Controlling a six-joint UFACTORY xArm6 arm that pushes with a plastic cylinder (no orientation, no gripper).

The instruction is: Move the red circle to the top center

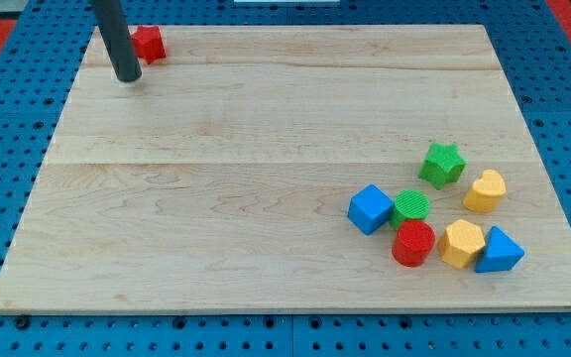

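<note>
The red circle (413,243) is a short red cylinder at the view's lower right, in a cluster of blocks. It touches the green circle (410,207) above it and sits next to the yellow hexagon (461,243) on its right. My tip (127,75) is at the view's top left, far from the red circle. It stands just left of and below another red block (148,44) near the board's top edge, whose shape I cannot make out.
The cluster also holds a blue cube (370,208), a green star (442,164), a yellow heart (484,190) and a blue triangle (500,251). The wooden board (216,198) lies on a blue pegboard.
</note>
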